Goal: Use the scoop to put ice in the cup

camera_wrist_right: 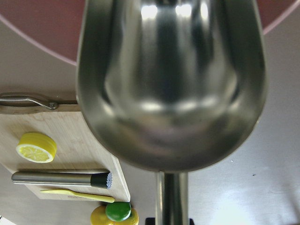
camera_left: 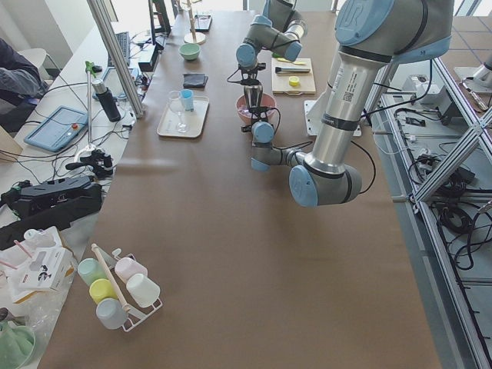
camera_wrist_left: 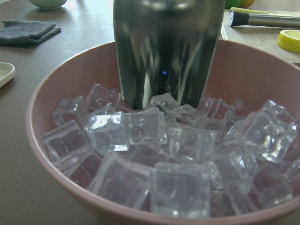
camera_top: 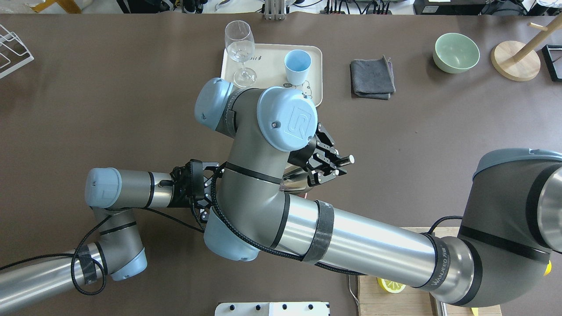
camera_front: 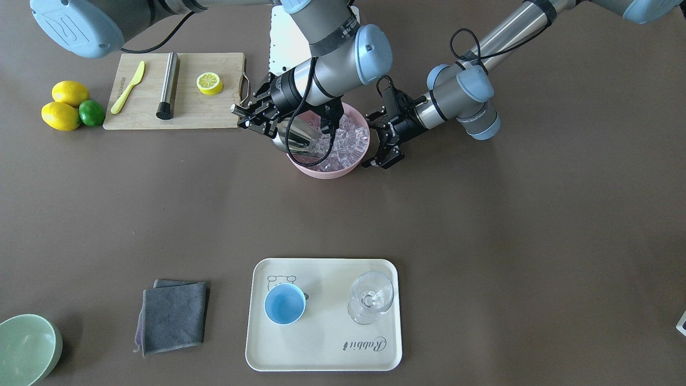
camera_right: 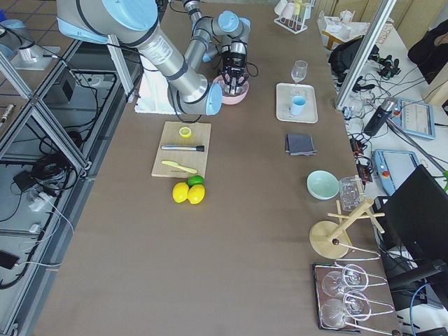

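Scoop tip-down in ice, handle in tilted right hand.

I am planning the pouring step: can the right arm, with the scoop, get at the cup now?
Probably yes: bare table lies between the pink bowl and the tray, and the cup stands apart from the glass.
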